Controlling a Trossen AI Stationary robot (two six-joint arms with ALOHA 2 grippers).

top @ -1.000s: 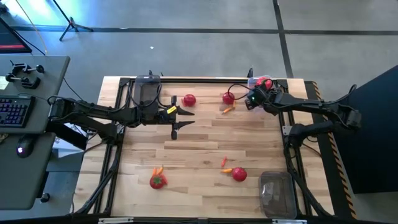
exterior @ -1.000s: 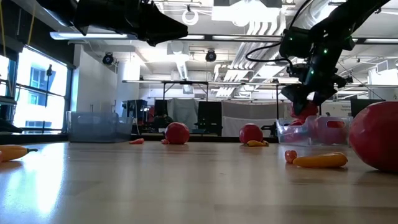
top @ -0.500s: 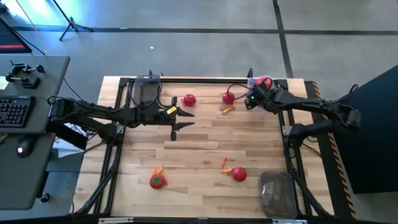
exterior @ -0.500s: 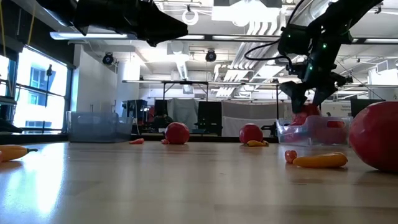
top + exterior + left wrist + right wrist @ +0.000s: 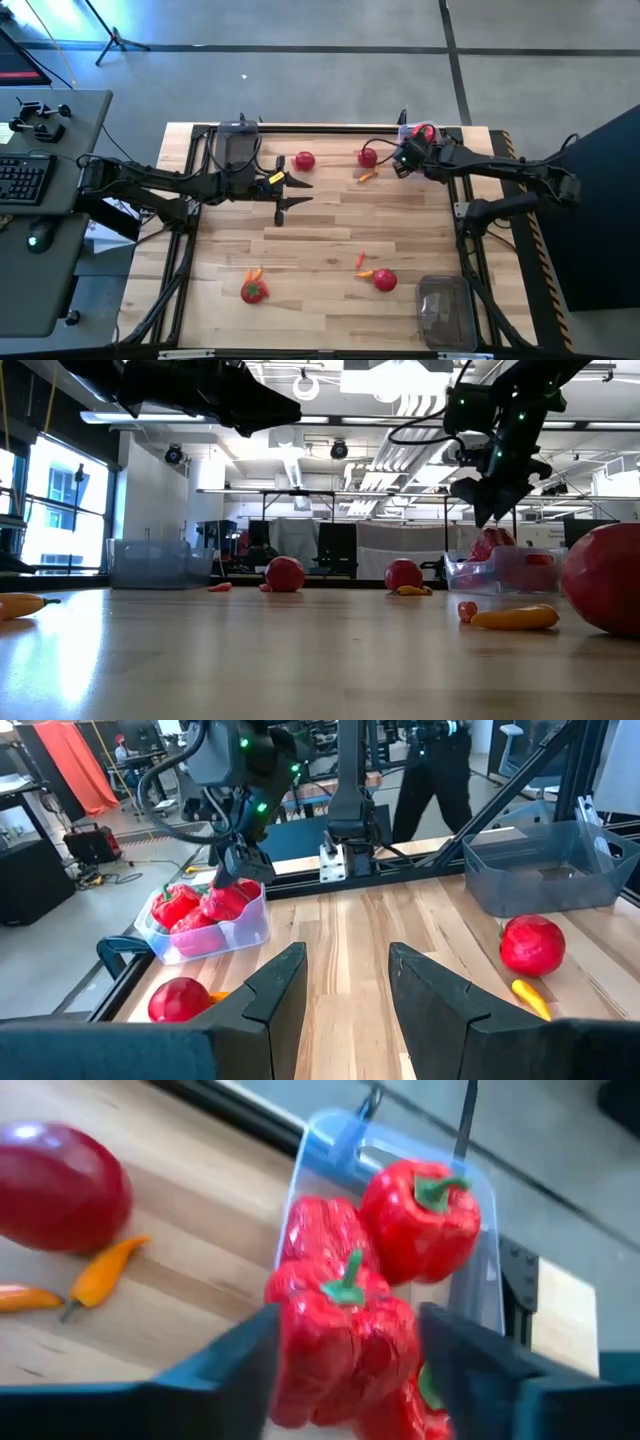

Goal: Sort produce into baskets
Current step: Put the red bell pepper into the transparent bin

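A grey desk (image 5: 55, 150) stood just left of the wooden table (image 5: 320, 240). On the desk lay a keyboard (image 5: 22, 178) and a mouse (image 5: 38, 238). Beyond the table, a person (image 5: 435, 770) stood.

Honestly there's nothing I can read anywhere here. No readable labels, brand names, numbers or signs show on anything I'm looking at, near or far. The keyboard (image 5: 22, 177) sitting off at about 9 o'clock has keys, but the lettering on them is way too small to make out.
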